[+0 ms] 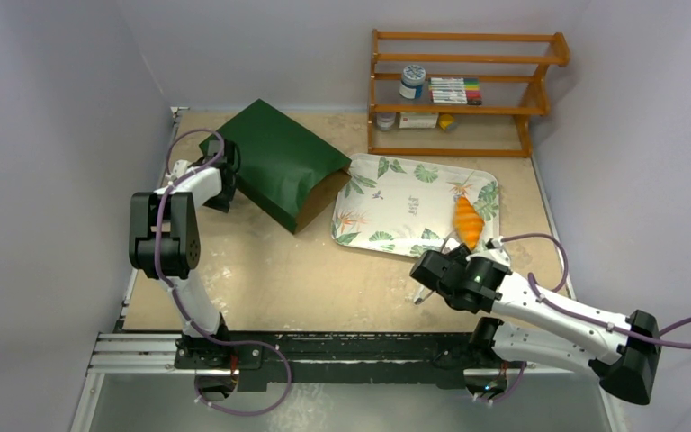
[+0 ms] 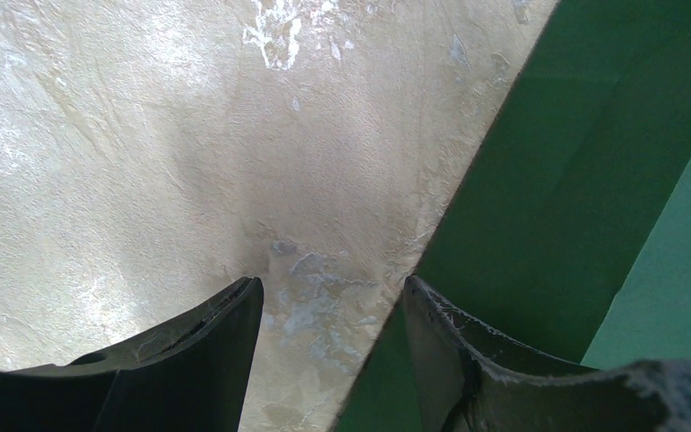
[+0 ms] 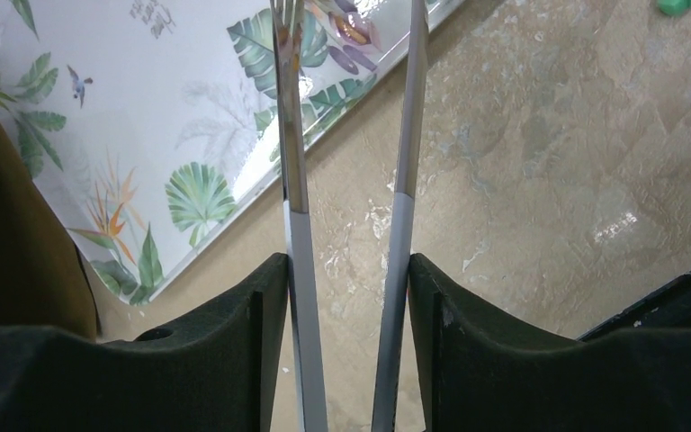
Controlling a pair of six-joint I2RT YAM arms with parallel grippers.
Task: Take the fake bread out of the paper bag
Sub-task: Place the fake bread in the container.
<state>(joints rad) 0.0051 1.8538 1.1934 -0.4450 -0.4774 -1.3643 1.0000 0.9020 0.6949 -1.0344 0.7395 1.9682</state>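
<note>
Green paper bag (image 1: pixel 279 162) beside tray (image 1: pixel 398 205) | bread (image 1: pixel 468 222) on tray | left hand (image 2: pixel 333 295) apart by bag | right hand (image 3: pixel 348 270) seemingly clamps tongs (image 3: pixel 405 135)

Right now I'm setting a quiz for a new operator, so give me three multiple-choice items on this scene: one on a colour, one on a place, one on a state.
1. The paper bag is, on the outside:
A. dark green
B. red
C. white

2. The fake bread lies:
A. inside the bag
B. on the leaf-patterned tray
C. under the bag

3. The right pincer is:
A. open and empty
B. shut on metal tongs
C. shut on the bread

Answers:
1. A, its outer wall shows green.
2. B, it rests on the tray's end nearest the right arm.
3. B, both tong blades run out between its fingers.
</note>
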